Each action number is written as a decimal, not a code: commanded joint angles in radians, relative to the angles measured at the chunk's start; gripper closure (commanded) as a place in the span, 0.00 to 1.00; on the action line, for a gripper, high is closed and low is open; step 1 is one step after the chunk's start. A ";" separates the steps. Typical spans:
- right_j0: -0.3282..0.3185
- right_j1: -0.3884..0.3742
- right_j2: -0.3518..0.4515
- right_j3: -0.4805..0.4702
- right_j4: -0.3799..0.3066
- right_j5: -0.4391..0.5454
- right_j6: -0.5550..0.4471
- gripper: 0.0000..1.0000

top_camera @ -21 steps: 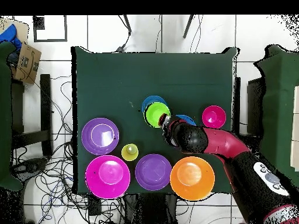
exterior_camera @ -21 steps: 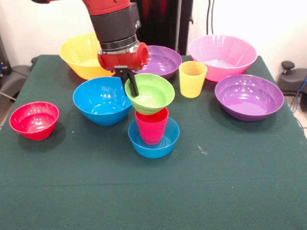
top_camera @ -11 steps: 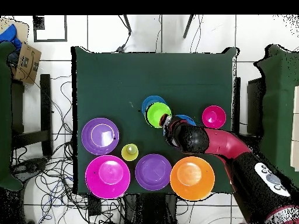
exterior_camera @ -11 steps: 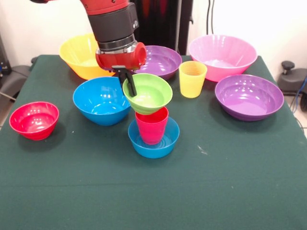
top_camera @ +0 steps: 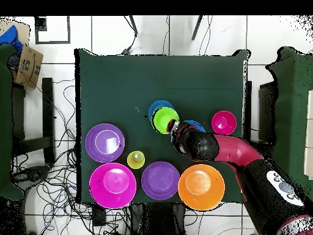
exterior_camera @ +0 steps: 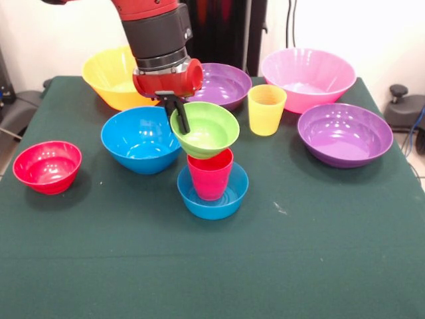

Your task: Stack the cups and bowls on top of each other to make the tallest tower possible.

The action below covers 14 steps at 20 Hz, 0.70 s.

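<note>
The tower stands mid-table: a small blue bowl [exterior_camera: 214, 197] holds the red cup [exterior_camera: 210, 174], and the lime green bowl [exterior_camera: 207, 129] sits on the cup's mouth, slightly tilted. My gripper [exterior_camera: 178, 115] comes down from above at the bowl's left rim, one finger inside and one outside, shut on that rim. From overhead, the lime green bowl [top_camera: 165, 119] covers most of the small blue bowl [top_camera: 158, 107], with the gripper [top_camera: 173, 128] at its edge. The yellow cup [exterior_camera: 266, 109] stands alone to the right.
Loose bowls ring the tower: medium blue [exterior_camera: 141, 138] right beside the gripper, small red [exterior_camera: 47, 166] at the left, large yellow [exterior_camera: 109, 76], purple [exterior_camera: 226, 83] and large pink [exterior_camera: 307, 76] at the back, another purple [exterior_camera: 344, 134] at the right.
The lime green bowl is still tilted over the red cup, and has shifted very slightly left with the gripper. Since half a second ago almost nothing moved.
</note>
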<state>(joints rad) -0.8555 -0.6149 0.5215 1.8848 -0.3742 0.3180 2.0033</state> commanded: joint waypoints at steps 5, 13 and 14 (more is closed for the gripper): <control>-0.003 0.061 0.072 0.017 -0.038 -0.024 -0.021 1.00; 0.001 0.071 0.080 0.022 -0.056 -0.089 0.006 1.00; 0.000 0.075 0.080 0.023 -0.061 -0.100 0.006 1.00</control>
<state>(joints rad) -0.8690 -0.5751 0.5639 1.8847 -0.3742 0.2878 2.0033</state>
